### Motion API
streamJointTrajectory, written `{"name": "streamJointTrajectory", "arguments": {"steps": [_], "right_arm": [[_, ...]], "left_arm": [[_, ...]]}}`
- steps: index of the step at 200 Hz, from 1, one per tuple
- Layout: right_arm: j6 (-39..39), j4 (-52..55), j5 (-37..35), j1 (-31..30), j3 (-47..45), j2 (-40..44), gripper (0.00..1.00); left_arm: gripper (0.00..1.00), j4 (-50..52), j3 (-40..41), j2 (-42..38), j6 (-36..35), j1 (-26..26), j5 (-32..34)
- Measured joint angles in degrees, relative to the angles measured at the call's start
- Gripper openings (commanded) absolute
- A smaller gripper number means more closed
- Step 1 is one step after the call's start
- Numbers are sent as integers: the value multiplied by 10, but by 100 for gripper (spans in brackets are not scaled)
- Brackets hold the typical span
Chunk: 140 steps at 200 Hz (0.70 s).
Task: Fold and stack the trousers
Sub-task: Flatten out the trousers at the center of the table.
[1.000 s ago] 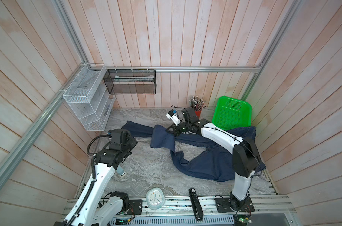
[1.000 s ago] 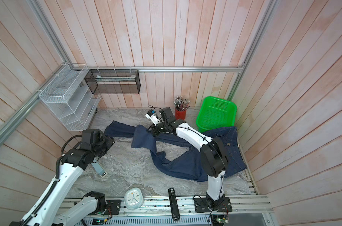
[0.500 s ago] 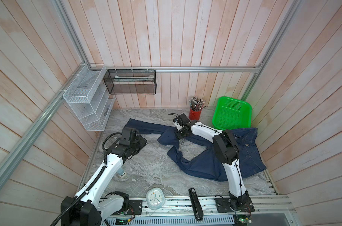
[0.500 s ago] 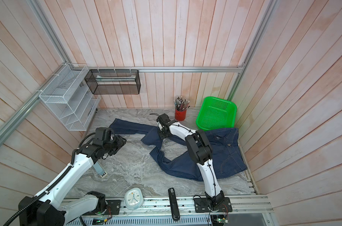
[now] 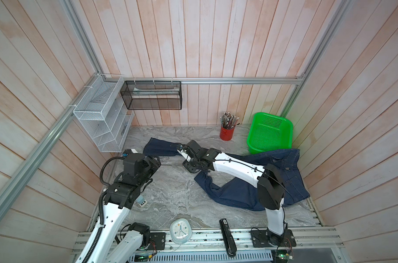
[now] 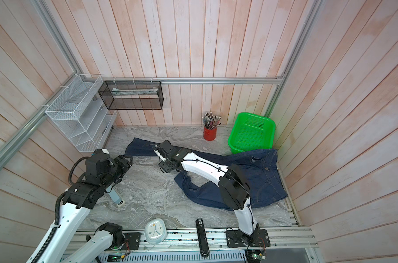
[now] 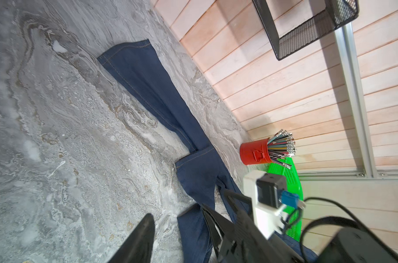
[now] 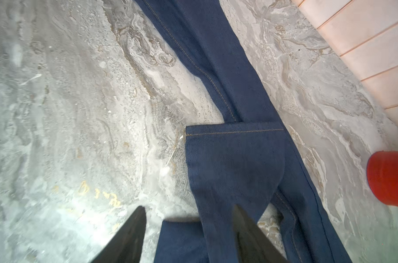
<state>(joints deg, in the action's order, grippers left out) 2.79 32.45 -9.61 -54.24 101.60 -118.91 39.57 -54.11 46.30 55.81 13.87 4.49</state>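
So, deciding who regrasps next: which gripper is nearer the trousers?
Right. The right gripper hangs open directly over a leg of the trousers. The left gripper, also open, is over bare table beside the far leg's cuff, not above cloth.

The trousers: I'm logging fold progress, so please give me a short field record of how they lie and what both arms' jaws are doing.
trousers: unfolded, spread on the table
waist: beside the green basket
legs: one hem lies across the other leg
right jaws: open, low over the crossed leg, gripping nothing
left jaws: open, empty, over bare table
fold: not yet done
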Motion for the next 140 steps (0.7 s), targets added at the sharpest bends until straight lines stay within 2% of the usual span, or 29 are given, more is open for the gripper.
{"name": "streamJointTrajectory", "arguments": {"steps": [55, 101, 124, 140], "right_arm": [[2, 68, -10, 16, 111, -154, 61], [4, 108, -37, 15, 117, -167, 60], [5, 114, -61, 15, 110, -167, 49], [14, 113, -82, 15, 106, -166, 30]], "left_arm": [[59, 43, -6, -45, 14, -2, 36], [59, 52, -17, -45, 14, -3, 50], [59, 52, -17, -40, 14, -3, 50], [59, 52, -17, -36, 14, -3, 49]]}}
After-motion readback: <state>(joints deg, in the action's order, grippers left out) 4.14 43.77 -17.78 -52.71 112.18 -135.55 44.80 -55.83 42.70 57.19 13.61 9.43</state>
